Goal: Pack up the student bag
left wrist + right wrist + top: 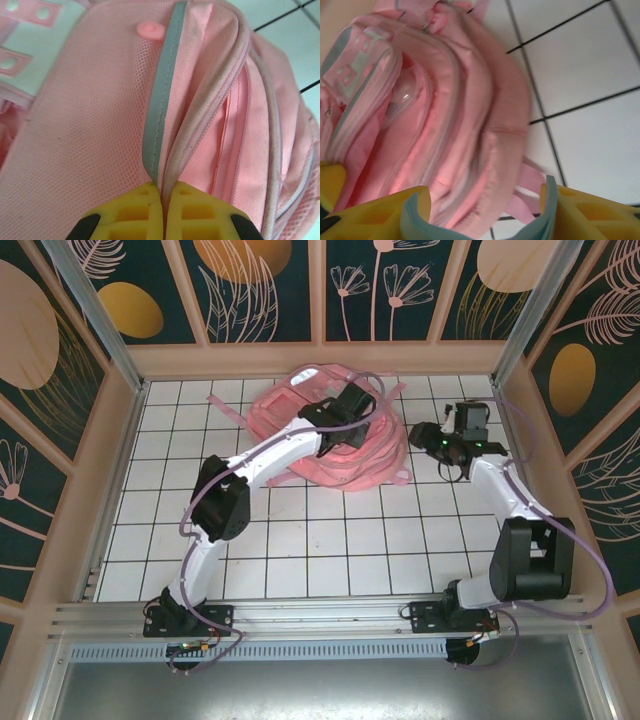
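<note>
A worktop (300,560) covered in white square tiles is seen, divided by thin dark grout lines (307,540) into a regular grid. It is bordered at the back and both sides by a pale wooden rim (300,360). Above the rim, wall panels (265,290) in dark teal are set between wooden battens, printed with pale leaf and flower outlines and orange ovals (130,310). Two aluminium posts (90,310) are placed at the back corners. Along the near edge an aluminium rail (330,615) is laid, with a slotted grey strip (330,650) just beside it and a plain grey metal sheet (320,690) below. The same white tiles are shown in the right wrist view (590,65).
</note>
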Controlling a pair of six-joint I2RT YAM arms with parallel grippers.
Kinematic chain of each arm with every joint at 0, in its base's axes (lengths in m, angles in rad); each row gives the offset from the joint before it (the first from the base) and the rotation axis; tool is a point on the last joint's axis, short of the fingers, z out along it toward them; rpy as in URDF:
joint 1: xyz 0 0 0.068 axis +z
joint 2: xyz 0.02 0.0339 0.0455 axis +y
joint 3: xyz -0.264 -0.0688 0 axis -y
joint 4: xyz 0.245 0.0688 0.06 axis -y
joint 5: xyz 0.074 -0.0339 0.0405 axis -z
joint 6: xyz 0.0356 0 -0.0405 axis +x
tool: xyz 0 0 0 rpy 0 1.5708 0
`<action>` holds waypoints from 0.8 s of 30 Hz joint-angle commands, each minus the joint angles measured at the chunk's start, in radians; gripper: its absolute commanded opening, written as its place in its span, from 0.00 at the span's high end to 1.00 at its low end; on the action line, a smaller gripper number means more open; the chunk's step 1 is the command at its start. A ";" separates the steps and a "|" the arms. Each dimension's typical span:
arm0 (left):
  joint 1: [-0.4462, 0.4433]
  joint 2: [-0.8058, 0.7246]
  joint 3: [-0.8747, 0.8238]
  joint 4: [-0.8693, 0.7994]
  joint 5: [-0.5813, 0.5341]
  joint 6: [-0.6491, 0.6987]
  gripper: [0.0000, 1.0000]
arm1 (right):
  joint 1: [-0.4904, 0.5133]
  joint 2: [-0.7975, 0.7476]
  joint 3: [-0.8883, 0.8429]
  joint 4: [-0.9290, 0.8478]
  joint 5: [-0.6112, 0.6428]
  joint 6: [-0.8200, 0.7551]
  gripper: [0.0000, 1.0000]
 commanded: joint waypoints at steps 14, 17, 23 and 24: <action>0.097 -0.236 -0.232 0.296 0.261 -0.232 1.00 | 0.263 0.255 0.255 0.103 0.010 -0.180 0.41; 0.096 -0.255 -0.250 0.345 0.294 -0.251 1.00 | 0.309 0.290 0.281 0.084 0.063 -0.226 0.41; 0.100 -0.296 -0.241 0.372 0.275 -0.266 1.00 | 0.352 0.317 0.275 0.057 0.141 -0.262 0.42; 0.103 -0.302 -0.240 0.376 0.275 -0.270 1.00 | 0.352 0.312 0.257 0.069 0.139 -0.260 0.42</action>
